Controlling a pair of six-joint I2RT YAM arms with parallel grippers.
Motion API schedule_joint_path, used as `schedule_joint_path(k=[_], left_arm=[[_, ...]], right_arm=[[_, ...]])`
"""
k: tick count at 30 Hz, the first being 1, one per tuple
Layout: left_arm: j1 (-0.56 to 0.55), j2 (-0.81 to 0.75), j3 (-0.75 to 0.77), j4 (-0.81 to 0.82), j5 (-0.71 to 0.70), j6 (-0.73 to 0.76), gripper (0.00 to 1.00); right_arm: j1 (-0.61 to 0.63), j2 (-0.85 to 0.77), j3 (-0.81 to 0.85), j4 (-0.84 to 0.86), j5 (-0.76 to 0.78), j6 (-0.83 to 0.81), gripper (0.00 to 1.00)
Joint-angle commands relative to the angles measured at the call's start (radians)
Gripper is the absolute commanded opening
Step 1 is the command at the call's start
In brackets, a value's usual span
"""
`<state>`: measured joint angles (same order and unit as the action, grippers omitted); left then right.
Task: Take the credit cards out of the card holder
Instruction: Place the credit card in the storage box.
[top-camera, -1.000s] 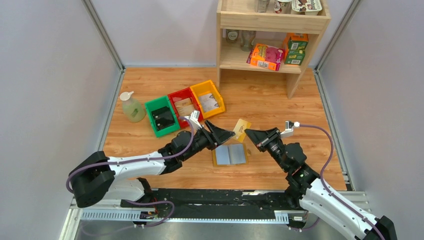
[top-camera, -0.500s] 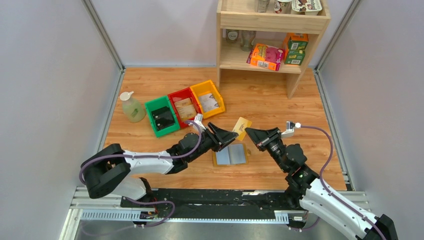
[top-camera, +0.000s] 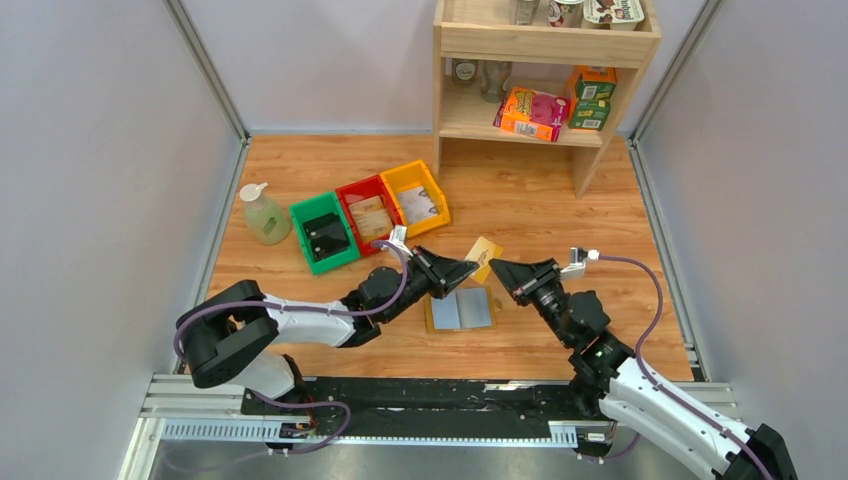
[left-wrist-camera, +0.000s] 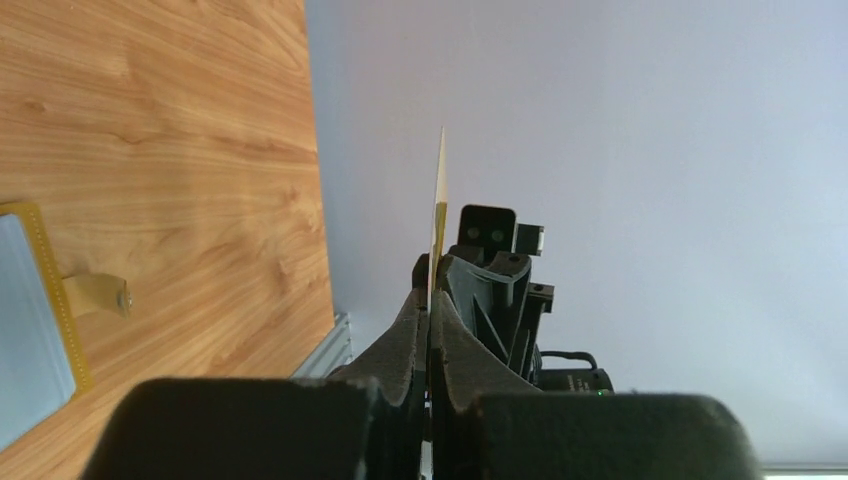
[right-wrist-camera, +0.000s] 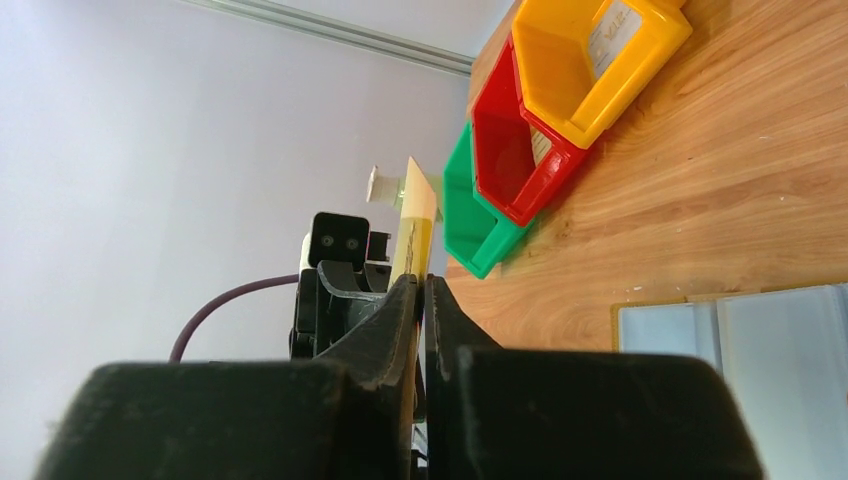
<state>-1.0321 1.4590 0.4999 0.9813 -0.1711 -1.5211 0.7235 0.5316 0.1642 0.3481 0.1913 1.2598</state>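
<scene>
Wood table (top-camera: 540, 210) is carrying the open card holder (top-camera: 461, 310); close over it the left gripper (top-camera: 464, 270) is pinching a card (top-camera: 485, 251) by its edge, and the right gripper (top-camera: 497, 268), fingers nearly together, is pinching the same card, handing it over to the left one.

Bright, even overhead light; soft faint shadows on the bench (top-camera: 560, 200), no glare. Wrist views: close fingers (left-wrist-camera: 400, 345) dark and blurred, background sharp.
</scene>
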Motion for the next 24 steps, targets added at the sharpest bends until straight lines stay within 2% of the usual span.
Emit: schedule_joint_path(k=[1,3,5,8,9,10,11,15,17,19,20,24], left_arm=[[-0.005,-0.017,-0.011,0.108,-0.045,-0.004,0.0],[-0.002,-0.035,-0.037,0.109,-0.059,0.015,0.0],[0.016,-0.066,-0.064,0.074,-0.035,0.036,0.0],[0.084,-0.136,-0.067,-0.112,0.079,0.091,0.0],[0.125,-0.155,-0.061,-0.154,0.152,0.113,0.0],[0.145,-0.192,-0.043,-0.276,0.188,0.169,0.0],[0.191,-0.207,-0.031,-0.338,0.256,0.205,0.0],[0.312,-0.305,0.121,-0.892,0.354,0.484,0.0],[0.378,-0.351,0.156,-1.024,0.346,0.606,0.0],[0.45,-0.382,0.233,-1.235,0.34,0.719,0.0],[0.508,-0.382,0.259,-1.272,0.361,0.795,0.0],[0.656,-0.294,0.414,-1.503,0.418,0.994,0.0]], right_arm=[[0.007,-0.019,-0.011,0.025,0.026,-0.005,0.12],[0.007,-0.034,-0.009,-0.006,0.033,-0.025,0.29],[0.007,-0.059,0.003,-0.05,0.039,-0.06,0.5],[0.007,-0.094,0.046,-0.176,0.065,-0.14,0.84],[0.007,-0.1,0.06,-0.22,0.072,-0.172,0.9],[0.007,-0.107,0.078,-0.263,0.088,-0.2,0.96],[0.007,-0.108,0.095,-0.321,0.099,-0.241,1.0],[0.007,-0.085,0.17,-0.448,0.105,-0.362,1.0],[0.007,-0.062,0.208,-0.489,0.096,-0.433,1.0],[0.007,-0.03,0.247,-0.529,0.088,-0.493,1.0],[0.007,-0.013,0.261,-0.531,0.073,-0.528,1.0],[0.007,0.062,0.279,-0.494,-0.006,-0.669,1.0]])
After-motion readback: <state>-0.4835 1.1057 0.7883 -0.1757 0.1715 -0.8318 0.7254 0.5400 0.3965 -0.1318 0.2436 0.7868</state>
